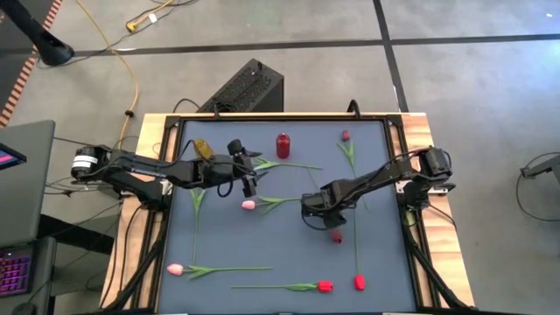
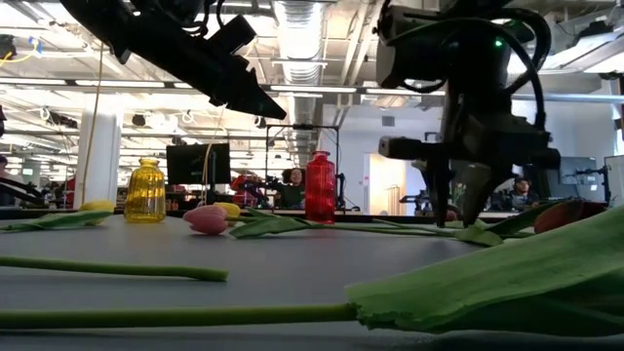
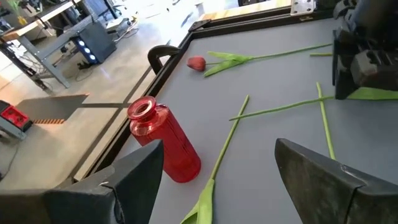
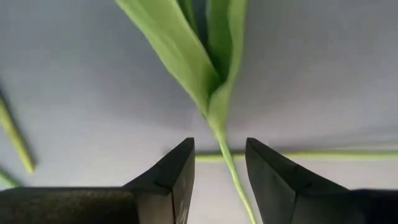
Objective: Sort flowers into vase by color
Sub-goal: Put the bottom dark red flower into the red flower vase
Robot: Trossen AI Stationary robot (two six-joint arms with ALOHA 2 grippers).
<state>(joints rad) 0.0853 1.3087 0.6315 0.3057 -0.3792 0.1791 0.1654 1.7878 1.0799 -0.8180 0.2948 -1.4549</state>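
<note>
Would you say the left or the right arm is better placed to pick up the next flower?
Right: the right gripper sits low with a green stem between its open fingers, whereas the left gripper hovers open near the red vase.

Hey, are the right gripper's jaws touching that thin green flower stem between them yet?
Apart. The right wrist view shows the thin green flower stem running between the right gripper jaws with a gap on each side.

Artificial tulips, thin green stems and leaves, lying flat on the grey surface:
- pink-headed tulip (image 1: 176, 269) and red-headed tulip (image 1: 325, 285), near edge
- second red tulip (image 1: 359, 282) beside it
- pink tulip (image 1: 249, 205), centre
- maroon tulip (image 1: 346, 136), far edge
- yellow tulip (image 1: 202, 149), far-left corner
</note>
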